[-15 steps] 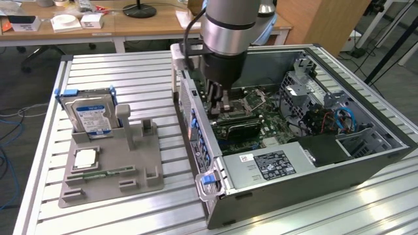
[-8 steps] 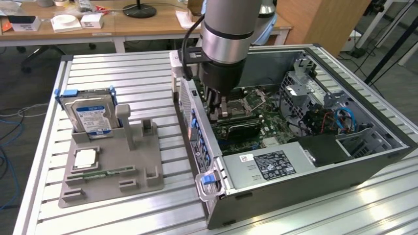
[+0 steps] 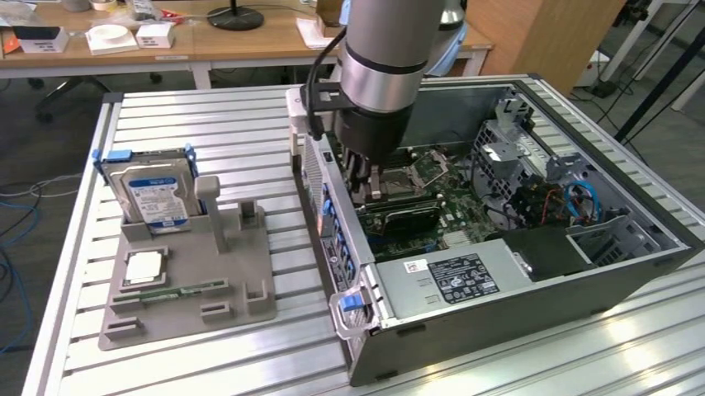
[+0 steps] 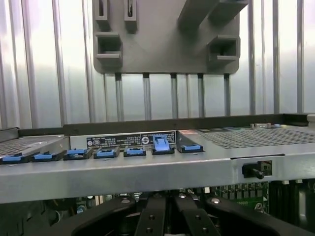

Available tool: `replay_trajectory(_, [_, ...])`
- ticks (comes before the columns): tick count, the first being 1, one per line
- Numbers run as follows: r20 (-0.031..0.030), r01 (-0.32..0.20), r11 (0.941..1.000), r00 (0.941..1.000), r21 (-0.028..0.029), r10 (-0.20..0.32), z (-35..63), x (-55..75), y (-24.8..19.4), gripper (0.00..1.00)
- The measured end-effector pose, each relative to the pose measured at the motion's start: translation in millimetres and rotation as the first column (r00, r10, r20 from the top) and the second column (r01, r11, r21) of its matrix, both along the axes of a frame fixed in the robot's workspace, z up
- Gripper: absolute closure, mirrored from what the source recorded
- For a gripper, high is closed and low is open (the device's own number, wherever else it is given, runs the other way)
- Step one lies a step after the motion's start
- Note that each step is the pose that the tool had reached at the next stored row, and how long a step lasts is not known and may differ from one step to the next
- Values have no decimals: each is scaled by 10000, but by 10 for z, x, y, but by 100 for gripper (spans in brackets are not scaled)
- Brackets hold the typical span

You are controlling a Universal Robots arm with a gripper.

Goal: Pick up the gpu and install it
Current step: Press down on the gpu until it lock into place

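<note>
The gpu [image 3: 405, 216] sits low inside the open computer case [image 3: 617, 272], a dark card standing on the green board. I judge it nearly or fully seated. My gripper [image 3: 369, 183] is down over it with its fingers drawn tight together. The grey parts stand [image 3: 237, 272] holds the hard drive [image 3: 154, 194].
</note>
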State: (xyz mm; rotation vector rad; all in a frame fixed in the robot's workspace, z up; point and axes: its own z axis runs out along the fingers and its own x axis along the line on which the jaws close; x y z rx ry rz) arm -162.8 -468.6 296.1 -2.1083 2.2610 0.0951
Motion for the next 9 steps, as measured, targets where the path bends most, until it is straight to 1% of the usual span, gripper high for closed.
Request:
replay_trajectory(2, [-2,14,10000,10000,6,-14,-36,1,-3,89])
replay_trajectory(3, [-1,17,10000,10000,23,-17,-42,0,-3,89])
replay_trajectory(5, [-9,26,10000,10000,47,-26,-19,7,-2,89])
replay_trajectory(6, [-15,29,10000,10000,42,-29,5,17,-2,89])
replay_trajectory(7, [-12,28,10000,10000,52,-28,15,36,-2,89])
replay_trajectory(8, [-12,25,10000,10000,70,-25,22,61,-2,89])
replay_trajectory(9, [-12,25,9999,10000,101,-25,27,92,-2,89])
